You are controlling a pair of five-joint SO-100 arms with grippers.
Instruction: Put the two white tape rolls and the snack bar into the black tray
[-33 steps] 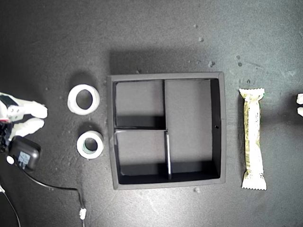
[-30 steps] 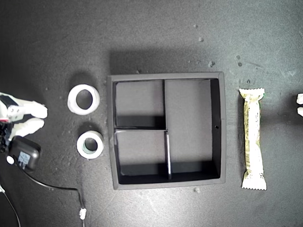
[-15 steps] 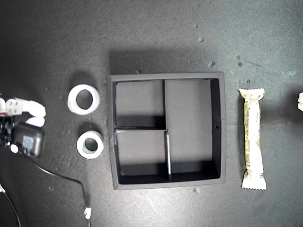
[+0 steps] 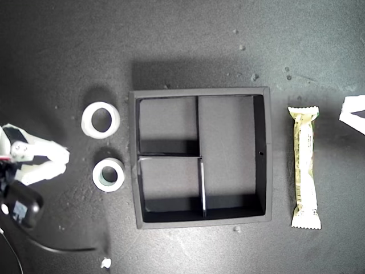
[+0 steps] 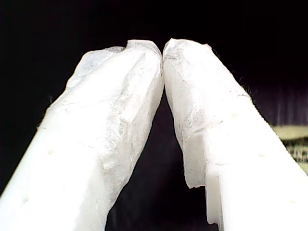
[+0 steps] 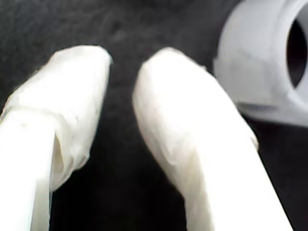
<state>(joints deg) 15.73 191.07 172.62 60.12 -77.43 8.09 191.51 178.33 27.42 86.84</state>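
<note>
Across the whole exterior view lies a dark grey desk (image 4: pixel 188 34), dotted with pale specks. At the middle of that view sits the black tray (image 4: pixel 132 160), square and low-walled. It has two small compartments stacked on the view's left side and one long compartment on its right. All three compartments hold nothing.

To the exterior view's right of the tray lies the snack bar (image 4: pixel 303 168). It rests flat on the desk, parallel to the tray's right wall and a little apart from it. Its crimped ends point to the top and bottom of the frame. A piece of its wrapper (image 5: pixel 293 139) also shows in the first wrist view, past one finger.

Left of the tray in the exterior view lie both tape rolls, flat on the desk. The wider roll (image 4: pixel 88 121) is nearer the top of the frame. The smaller roll (image 4: pixel 98 171), with its greenish core, is just below it.

My first pincer (image 4: pixel 345 114) enters at the exterior view's right edge, near the upper end of the snack bar but apart from it. The first wrist view shows it clenched (image 5: pixel 162 48), tips touching, with nothing between them.

My second pincer (image 4: pixel 64 158) reaches in from the exterior view's left edge, just left of the smaller roll. The second wrist view shows its fingers released (image 6: pixel 122 67), a narrow gap between them, grasping nothing. A white roll (image 6: pixel 255 62) lies just beside one fingertip; which roll, I cannot tell.
</note>
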